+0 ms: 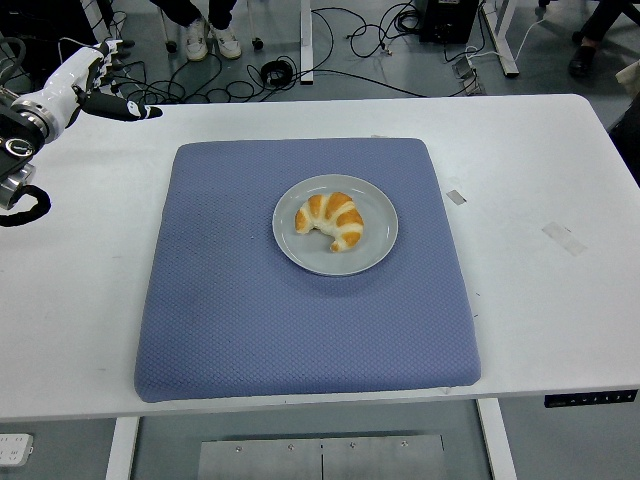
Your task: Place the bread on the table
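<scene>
A golden croissant [332, 221] lies on a round grey plate [380, 245] in the middle of a blue mat [300, 320] on the white table [540, 280]. My left hand [100, 85] hovers over the table's far left corner, well away from the plate, its white and black fingers spread and holding nothing. The right arm does not show.
Two bits of tape [456, 196] [563, 237] stick to the table right of the mat. Cables and table legs cover the floor beyond the far edge. A person's shoes [212, 40] show at the top.
</scene>
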### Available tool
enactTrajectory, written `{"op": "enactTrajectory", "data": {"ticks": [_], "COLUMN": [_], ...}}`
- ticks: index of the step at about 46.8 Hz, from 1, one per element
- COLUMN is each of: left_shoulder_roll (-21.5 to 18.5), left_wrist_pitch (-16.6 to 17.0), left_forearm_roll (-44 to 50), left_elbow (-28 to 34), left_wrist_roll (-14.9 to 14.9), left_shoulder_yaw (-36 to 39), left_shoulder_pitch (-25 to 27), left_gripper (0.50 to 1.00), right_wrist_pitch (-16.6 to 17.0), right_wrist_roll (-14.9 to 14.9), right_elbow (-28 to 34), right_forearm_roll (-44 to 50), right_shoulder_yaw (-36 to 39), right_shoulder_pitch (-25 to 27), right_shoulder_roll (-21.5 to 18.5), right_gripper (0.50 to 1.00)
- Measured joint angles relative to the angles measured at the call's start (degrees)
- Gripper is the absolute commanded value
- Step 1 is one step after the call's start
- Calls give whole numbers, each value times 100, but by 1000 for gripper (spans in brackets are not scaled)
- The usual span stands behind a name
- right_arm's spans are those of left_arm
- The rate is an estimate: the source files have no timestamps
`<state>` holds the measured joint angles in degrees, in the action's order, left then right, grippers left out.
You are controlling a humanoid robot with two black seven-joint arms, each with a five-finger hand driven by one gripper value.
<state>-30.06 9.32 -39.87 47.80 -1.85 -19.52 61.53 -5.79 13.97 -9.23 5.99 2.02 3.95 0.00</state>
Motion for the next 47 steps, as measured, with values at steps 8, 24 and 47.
{"op": "enactTrajectory", "data": {"ticks": [8, 24, 47], "left_shoulder_roll": [5, -8, -18], "left_wrist_pitch": [8, 16, -7], "left_forearm_roll": [-7, 4, -19], "left_elbow": [-29, -48, -81], "left_wrist_roll": [-8, 76, 71], "left_shoulder_yaw": [11, 41, 70], "left_shoulder_pitch": [-8, 71, 249], "left_gripper": [974, 975, 975], "right_wrist_pitch": [0, -1, -1], "right_wrist_roll": [0, 2, 0], "right_elbow": [0, -3, 0], "right_forearm_roll": [-1, 1, 2], "right_shoulder_yaw": [0, 0, 0], "right_shoulder_pitch": [0, 0, 0], "right_shoulder_roll": [0, 0, 0], "right_gripper": [1000, 1000, 1000]}}
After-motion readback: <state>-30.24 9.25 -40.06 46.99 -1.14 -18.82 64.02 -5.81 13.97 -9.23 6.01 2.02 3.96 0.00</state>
